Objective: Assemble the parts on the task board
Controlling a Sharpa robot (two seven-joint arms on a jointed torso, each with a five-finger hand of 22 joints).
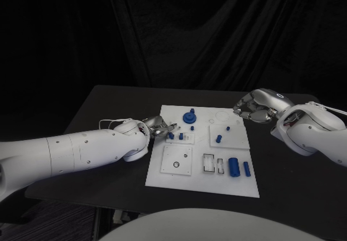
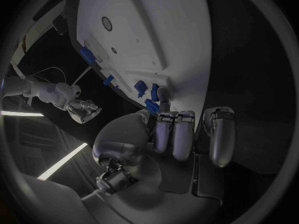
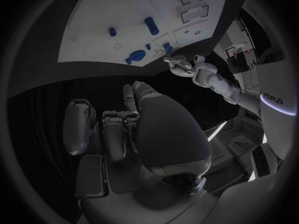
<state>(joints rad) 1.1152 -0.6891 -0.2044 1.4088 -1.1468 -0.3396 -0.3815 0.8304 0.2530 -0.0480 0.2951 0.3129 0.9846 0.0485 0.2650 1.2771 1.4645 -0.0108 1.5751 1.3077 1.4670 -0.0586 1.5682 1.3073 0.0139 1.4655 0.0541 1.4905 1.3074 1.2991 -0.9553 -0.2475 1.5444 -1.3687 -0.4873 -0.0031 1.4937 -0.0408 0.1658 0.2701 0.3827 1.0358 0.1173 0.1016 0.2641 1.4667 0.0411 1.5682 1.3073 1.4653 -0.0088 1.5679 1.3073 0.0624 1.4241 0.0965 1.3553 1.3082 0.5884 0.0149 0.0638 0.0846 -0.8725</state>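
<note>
The white task board (image 1: 206, 181) lies in the middle of the black table. My left hand (image 1: 155, 126) is at the board's left edge, and its thumb and a fingertip hover over a small blue part (image 2: 151, 106) there; the same part (image 1: 171, 134) sits beside a short blue peg (image 1: 181, 135). My right hand (image 1: 253, 108) hovers by the board's far right corner with its fingers (image 3: 115, 134) curled in and nothing seen in them. A blue geared piece (image 1: 189, 118) stands at the far middle of the board. A thick blue cylinder (image 1: 234, 166) and a thinner one (image 1: 246, 168) lie near the right front.
Raised white plates (image 1: 176, 160) (image 1: 227, 134) sit on the board, the right one with two small blue pegs (image 1: 218, 136). Rectangular slots (image 1: 209, 163) lie left of the thick cylinder. Dark curtains hang behind the table. Bare table (image 1: 289, 175) spreads to the right of the board.
</note>
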